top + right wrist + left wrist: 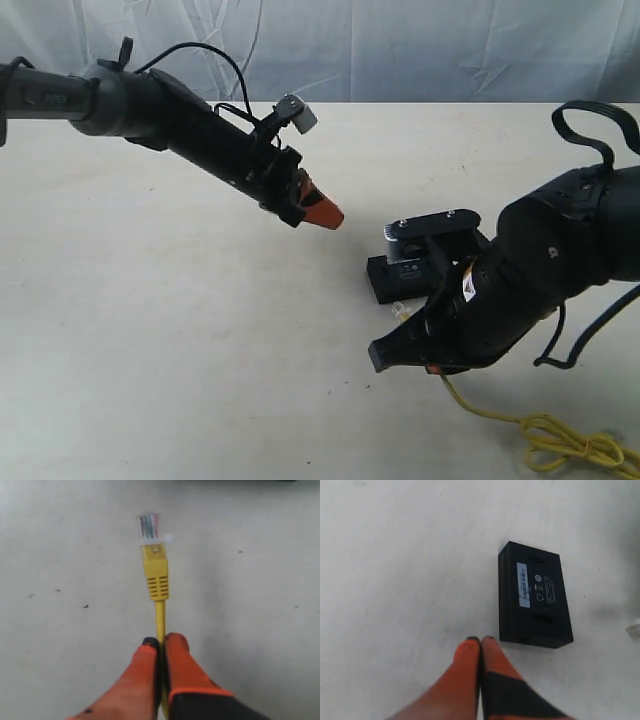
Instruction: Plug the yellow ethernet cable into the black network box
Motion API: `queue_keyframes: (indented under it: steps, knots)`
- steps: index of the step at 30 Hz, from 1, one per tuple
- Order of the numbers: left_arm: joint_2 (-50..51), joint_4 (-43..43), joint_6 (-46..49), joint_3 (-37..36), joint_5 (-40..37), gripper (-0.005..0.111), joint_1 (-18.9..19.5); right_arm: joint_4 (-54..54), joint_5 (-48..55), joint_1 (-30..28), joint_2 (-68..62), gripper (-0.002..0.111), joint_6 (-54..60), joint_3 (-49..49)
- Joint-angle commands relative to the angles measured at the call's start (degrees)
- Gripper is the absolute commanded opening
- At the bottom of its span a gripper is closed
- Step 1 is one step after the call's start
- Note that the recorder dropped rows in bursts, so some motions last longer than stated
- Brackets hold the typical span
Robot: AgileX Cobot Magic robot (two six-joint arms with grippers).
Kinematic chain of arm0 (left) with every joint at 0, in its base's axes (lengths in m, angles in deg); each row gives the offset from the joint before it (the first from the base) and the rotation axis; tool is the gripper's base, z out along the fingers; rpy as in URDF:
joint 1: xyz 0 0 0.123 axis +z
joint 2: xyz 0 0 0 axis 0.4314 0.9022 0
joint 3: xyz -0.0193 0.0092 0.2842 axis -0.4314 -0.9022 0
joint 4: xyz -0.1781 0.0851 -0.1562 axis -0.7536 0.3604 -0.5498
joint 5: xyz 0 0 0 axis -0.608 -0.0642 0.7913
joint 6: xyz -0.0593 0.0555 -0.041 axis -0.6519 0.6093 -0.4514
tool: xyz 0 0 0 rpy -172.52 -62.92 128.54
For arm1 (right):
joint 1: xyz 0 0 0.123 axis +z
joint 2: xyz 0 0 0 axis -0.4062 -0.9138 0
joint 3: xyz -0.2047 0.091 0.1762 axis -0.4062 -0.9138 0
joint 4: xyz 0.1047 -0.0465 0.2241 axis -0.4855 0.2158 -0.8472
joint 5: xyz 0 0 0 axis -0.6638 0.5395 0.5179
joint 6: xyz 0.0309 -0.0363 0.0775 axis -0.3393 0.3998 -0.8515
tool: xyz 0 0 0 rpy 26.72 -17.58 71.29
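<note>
The black network box point(535, 600) lies flat on the table with its pale label up; in the exterior view the box point(388, 283) is partly hidden behind my right wrist. My left gripper point(480, 640) hovers just short of the box, shut and holding nothing, also shown from outside point(326, 213). My right gripper point(161, 641) is shut on the yellow ethernet cable point(159, 617) a little behind its yellow boot. The clear plug point(150, 529) sticks out ahead over bare table. In the exterior view the plug point(403, 314) is close to the box's near side.
The rest of the cable point(480, 410) trails from under my right arm to a tangled bundle point(580, 445) at the table's front right corner. A white cloth backdrop point(400, 45) hangs behind the pale table point(180, 350).
</note>
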Motion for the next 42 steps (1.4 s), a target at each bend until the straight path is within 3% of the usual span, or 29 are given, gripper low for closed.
queue_keyframes:
  steps: [1, 8, 15, 28, 34, 42]
  knots:
    - [2.1, -6.7, 0.9, 0.5, -0.2, 0.0, -1.5, 1.4, -1.0, 0.0, -0.6, -0.001, -1.5, -0.2]
    - [2.4, -9.5, 4.0, 0.5, 3.8, 0.0, -4.1, 5.9, -1.4, 0.0, -1.4, -0.001, -6.1, -0.2]
    - [5.4, -17.5, 6.7, 0.6, 3.6, 0.0, -5.3, 8.1, -1.9, 0.0, -1.4, -0.001, -7.0, -0.2]
    - [6.7, -12.0, 4.1, 1.7, 2.1, 0.0, -5.3, 11.5, -6.5, 0.0, -6.1, -0.001, -7.1, -0.2]
    - [6.9, -11.9, 3.5, 1.7, 1.8, 0.0, -5.3, 19.0, -7.2, 0.0, -8.1, -0.001, -16.3, -0.2]
    - [7.4, -11.9, 3.5, 1.6, 1.5, 0.0, -5.3, 19.8, -10.2, 0.0, -9.9, -0.001, -16.5, -0.2]
